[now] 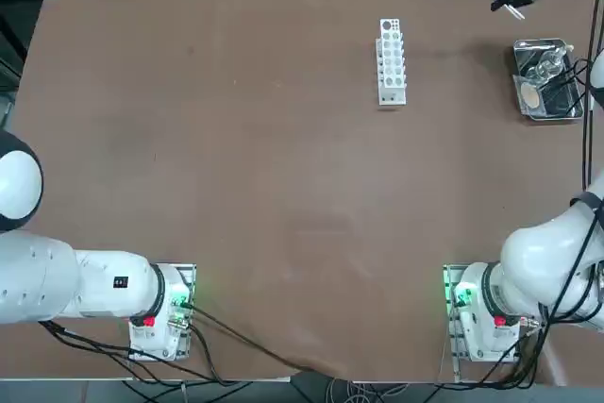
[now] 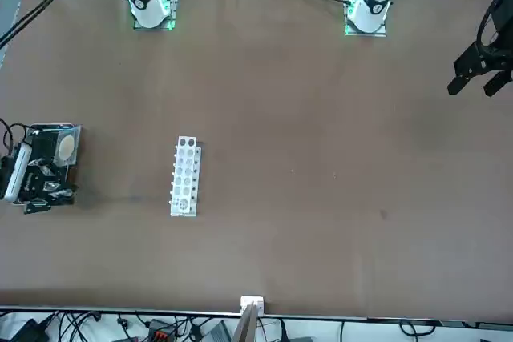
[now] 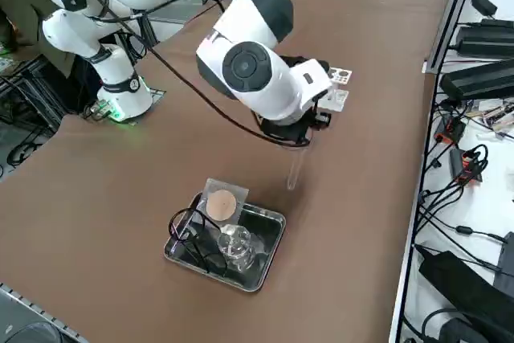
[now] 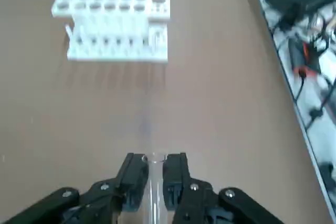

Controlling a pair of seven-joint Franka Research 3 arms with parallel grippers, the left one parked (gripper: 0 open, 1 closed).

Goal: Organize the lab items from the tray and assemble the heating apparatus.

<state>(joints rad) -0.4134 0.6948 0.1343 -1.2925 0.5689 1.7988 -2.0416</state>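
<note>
While the right gripper [image 4: 155, 174] is hanging above the brown table [image 1: 236, 186] near its far right corner, its two fingers are pinching a clear glass test tube [image 3: 295, 168] that is slanting downward, its lower end clear of the tabletop in the right side view. In the wrist view the tube is running up between the black pads [image 4: 134, 174], which are sitting close together on either side of it.

Just beside the gripper, at the table's right edge, the shiny metal tray [image 3: 269, 259] is lying flat with little bare table between it and that edge. Inside it the grey mesh square [image 3: 221, 205] with its tan centre is leaning on the rim at one end, the small clear glass burner [image 3: 237, 245] is sitting in the middle, and the thin black wire tripod [image 3: 193, 234] is lying along one side, touching the burner.

The white test-tube rack [image 1: 391, 60] is standing well apart from the tray, toward the middle of the far half, with open table between the two and all around it. Most of the surface toward the robot is lying bare.

Beyond the far edge, cables and dark power units [image 3: 482, 78] are crowding a white bench [image 3: 490, 166], close to where the gripper is holding the tube.
</note>
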